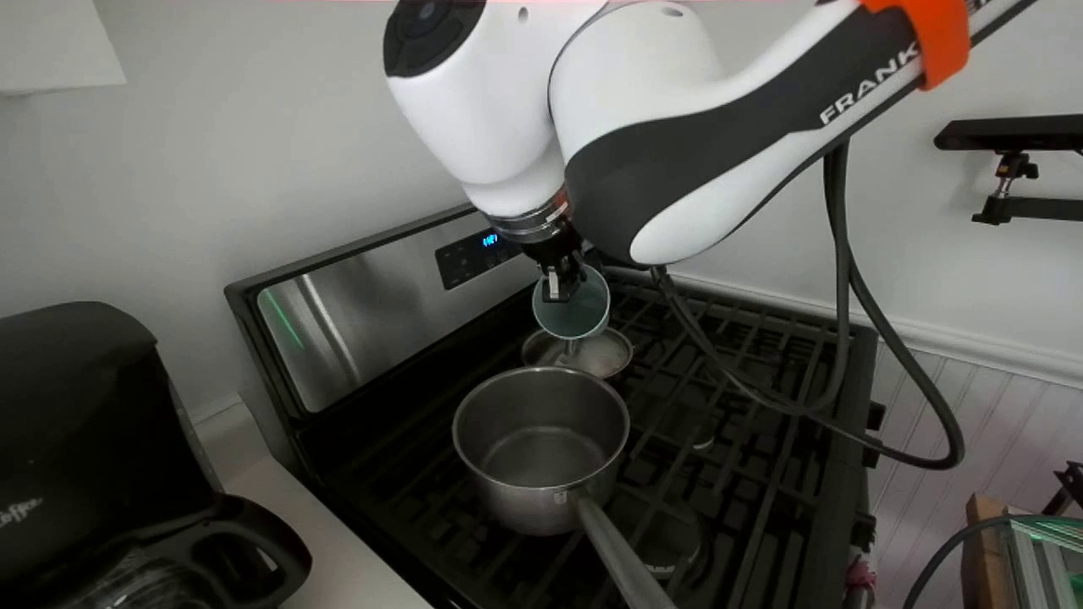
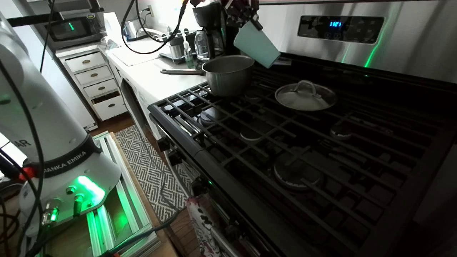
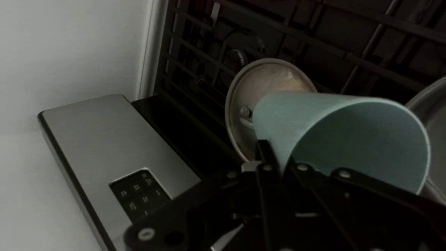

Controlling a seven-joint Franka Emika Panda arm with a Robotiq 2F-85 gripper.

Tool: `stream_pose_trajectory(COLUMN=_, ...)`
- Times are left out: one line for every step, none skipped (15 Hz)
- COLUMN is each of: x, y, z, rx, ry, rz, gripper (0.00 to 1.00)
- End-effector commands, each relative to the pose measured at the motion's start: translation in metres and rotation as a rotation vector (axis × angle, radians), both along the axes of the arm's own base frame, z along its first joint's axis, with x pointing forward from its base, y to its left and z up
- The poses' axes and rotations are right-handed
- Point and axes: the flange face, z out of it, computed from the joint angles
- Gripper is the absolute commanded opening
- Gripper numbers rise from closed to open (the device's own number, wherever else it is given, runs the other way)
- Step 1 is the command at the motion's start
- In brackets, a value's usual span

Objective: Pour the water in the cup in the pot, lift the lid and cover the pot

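Observation:
My gripper [image 1: 565, 289] is shut on the wall of the pale blue cup [image 2: 257, 44], one finger inside the rim and one outside. The cup is tilted, its mouth turned toward the steel pot [image 2: 230, 81] and its base pointing down and away. In the wrist view the cup [image 3: 296, 115] shows a dark inside; I cannot tell whether water is in it. On the burner grate stands the pot [image 1: 541, 506], its long handle toward the front; any water inside is not discernible. The silver lid [image 2: 303, 101] with its arched handle lies on the grate behind, partly covered by the cup in the wrist view.
The stove's steel back panel [image 1: 372, 317] rises close behind the gripper. Black grates [image 2: 271, 142] cover the stovetop. A black coffee maker [image 1: 76, 423] stands on the counter beside the stove. Loose cables [image 1: 842, 279] hang from the arm over the grates.

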Motion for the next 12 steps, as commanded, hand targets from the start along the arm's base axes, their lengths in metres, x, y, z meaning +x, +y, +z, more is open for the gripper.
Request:
stream_pose_trajectory(x=-0.011, y=-0.038, z=0.021, rx=0.139, ry=0.037, rz=-0.026, gripper=0.01)
stream_pose_trajectory(x=-0.013, y=-0.047, z=0.023, rx=0.172, ry=0.054, rz=-0.035, gripper=0.01)
stream_pose_trajectory(x=-0.017, y=-0.057, z=0.026, rx=0.195, ry=0.071, rz=-0.045, gripper=0.01)
stream_pose_trajectory(x=-0.02, y=-0.065, z=0.028, rx=0.225, ry=0.092, rz=-0.042, gripper=0.01)
stream_pose_trajectory(x=-0.024, y=-0.073, z=0.03, rx=0.247, ry=0.111, rz=-0.041, gripper=0.01)
stream_pose_trajectory(x=-0.029, y=-0.08, z=0.031, rx=0.27, ry=0.136, rz=-0.039, gripper=0.01)
stream_pose_trajectory(x=-0.034, y=-0.087, z=0.031, rx=0.295, ry=0.151, rz=-0.025, gripper=0.01)
stream_pose_trajectory(x=-0.04, y=-0.094, z=0.03, rx=0.32, ry=0.173, rz=-0.015, gripper=0.01)
stream_pose_trajectory(x=-0.045, y=-0.1, z=0.029, rx=0.338, ry=0.192, rz=-0.015, gripper=0.01)
stream_pose_trajectory(x=-0.051, y=-0.106, z=0.028, rx=0.36, ry=0.21, rz=-0.009, gripper=0.01)
stream_pose_trajectory(x=-0.057, y=-0.112, z=0.027, rx=0.382, ry=0.227, rz=-0.002, gripper=0.01)
stream_pose_trajectory(x=-0.062, y=-0.118, z=0.024, rx=0.396, ry=0.245, rz=0.002, gripper=0.01)
